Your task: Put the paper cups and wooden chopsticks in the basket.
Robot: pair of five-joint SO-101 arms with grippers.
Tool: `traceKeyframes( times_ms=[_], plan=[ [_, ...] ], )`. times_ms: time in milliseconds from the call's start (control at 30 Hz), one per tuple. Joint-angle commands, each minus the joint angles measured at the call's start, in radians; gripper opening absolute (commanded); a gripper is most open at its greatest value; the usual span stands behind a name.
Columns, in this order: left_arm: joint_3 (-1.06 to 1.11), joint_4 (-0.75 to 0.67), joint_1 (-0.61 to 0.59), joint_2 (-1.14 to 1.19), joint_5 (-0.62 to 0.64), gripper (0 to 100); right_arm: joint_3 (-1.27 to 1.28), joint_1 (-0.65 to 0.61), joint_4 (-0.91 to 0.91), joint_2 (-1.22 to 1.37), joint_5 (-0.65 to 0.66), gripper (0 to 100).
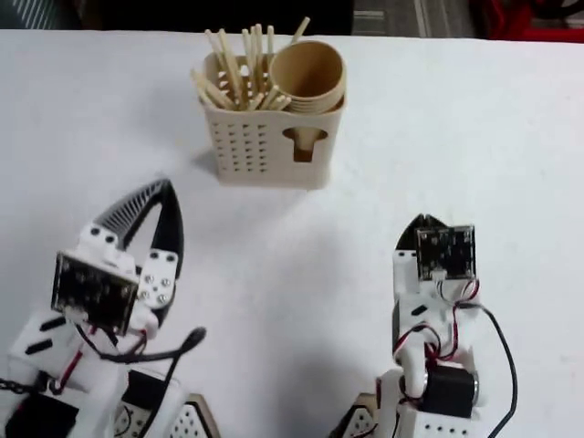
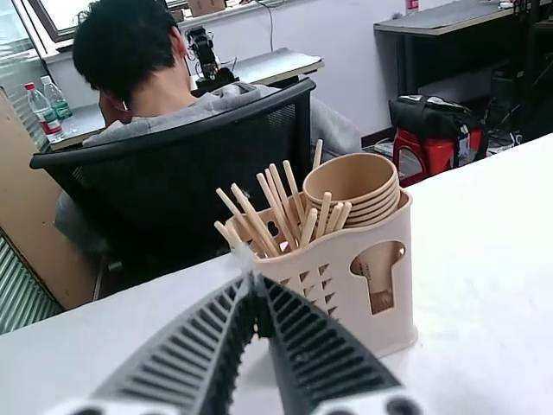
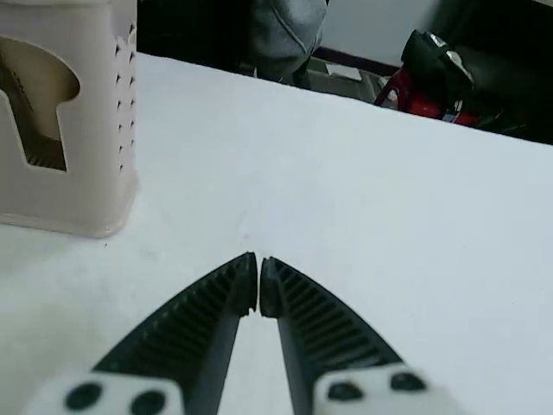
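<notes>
Tipping is the likely hazard: the basket (image 1: 269, 146) looks light, and the wooden chopsticks (image 1: 239, 73) lean loosely above its rim beside the stacked paper cups (image 1: 308, 75), so a careless arm sweep could topple it or flick sticks out. Basket and contents stand well apart from the left gripper (image 1: 164, 190) and right gripper (image 1: 422, 222), each with fingers pressed together and empty.
</notes>
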Motion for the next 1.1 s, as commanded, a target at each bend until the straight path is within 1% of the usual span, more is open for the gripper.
traceKeyframes(
  times_ms=[0, 133, 200, 333, 533, 667, 867, 900, 967, 1067],
  plan=[
    [0.071, -0.044, -0.007, -0.114, 0.003, 3, -0.008, -0.010, 0.005, -0.010, 0.000, 2.5],
    [0.199, -0.117, -0.008, -0.251, 0.003, 3, -0.005, -0.012, 0.005, -0.018, 0.000, 2.5],
    [0.261, -0.147, -0.041, -0.300, 0.003, 3, -0.006, -0.033, 0.004, -0.018, 0.000, 2.5],
    [0.371, -0.216, -0.136, -0.289, 0.005, 3, 0.002, -0.082, 0.030, -0.018, -0.003, 2.5],
    [0.568, -0.322, -0.165, -0.289, 0.005, 3, 0.025, -0.179, 0.130, -0.018, -0.005, 2.5],
    [0.700, -0.353, -0.166, -0.289, 0.005, 3, 0.109, -0.203, 0.128, -0.018, -0.002, 2.5],
    [0.884, -0.417, -0.166, -0.289, 0.005, 3, 0.310, -0.202, -0.005, -0.018, -0.002, 2.5],
    [0.910, -0.430, -0.166, -0.289, 0.005, 3, 0.311, -0.202, -0.010, -0.015, -0.002, 2.4],
    [0.922, -0.427, -0.166, -0.285, 0.005, 3, 0.310, -0.196, -0.004, -0.016, -0.002, 2.4],
    [0.921, -0.382, -0.166, -0.285, 0.005, 3, 0.310, -0.200, -0.002, -0.013, -0.002, 2.4]
  ],
)
